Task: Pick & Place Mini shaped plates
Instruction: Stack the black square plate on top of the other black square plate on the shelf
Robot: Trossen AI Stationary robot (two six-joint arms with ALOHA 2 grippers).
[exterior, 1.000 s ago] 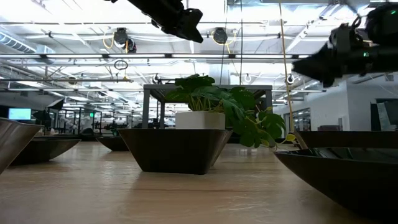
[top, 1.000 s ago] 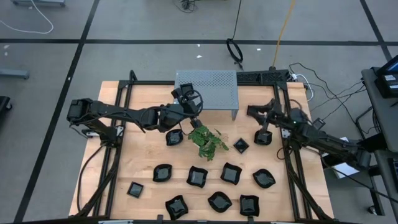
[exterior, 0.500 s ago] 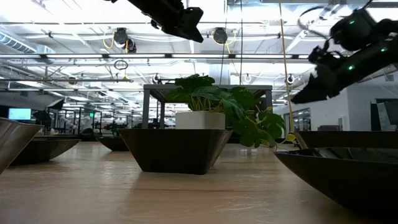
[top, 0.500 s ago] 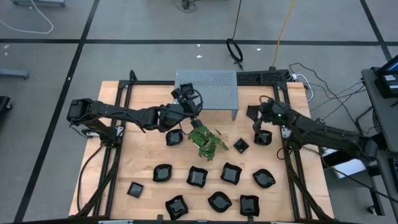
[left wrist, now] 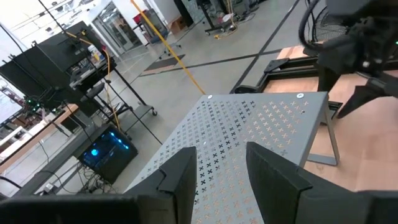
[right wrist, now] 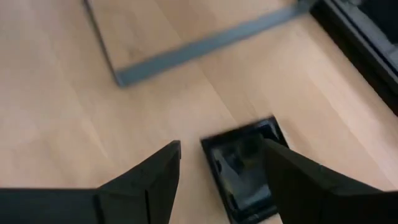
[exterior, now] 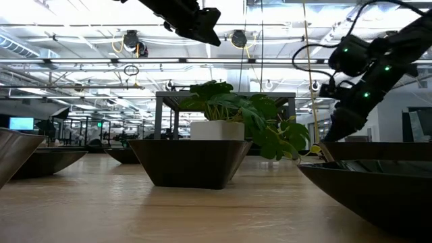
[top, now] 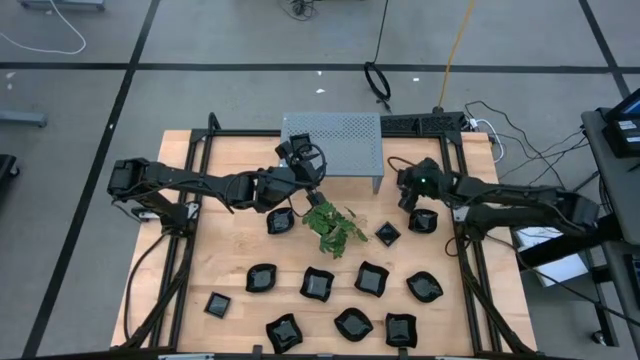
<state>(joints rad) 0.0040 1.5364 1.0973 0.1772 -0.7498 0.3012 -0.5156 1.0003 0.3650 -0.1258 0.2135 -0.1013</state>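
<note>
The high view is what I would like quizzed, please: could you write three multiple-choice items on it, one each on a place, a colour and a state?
1. Where does the grey perforated shelf stand?
A. At the table's far edge
B. Among the near row of dishes
C. On the floor

2. What colour are the mini shaped plates?
A. White
B. Glossy black
C. Red

3. How is the right tool set?
A. Shut on a plate
B. Open above a square plate
C. Gripping the plant

Answers:
1 A, the shelf sits at the far edge, beyond the green plant.
2 B, every dish on the wood is black.
3 B, the right wrist view shows its fingers spread, with the plate lying between them on the table.
</note>
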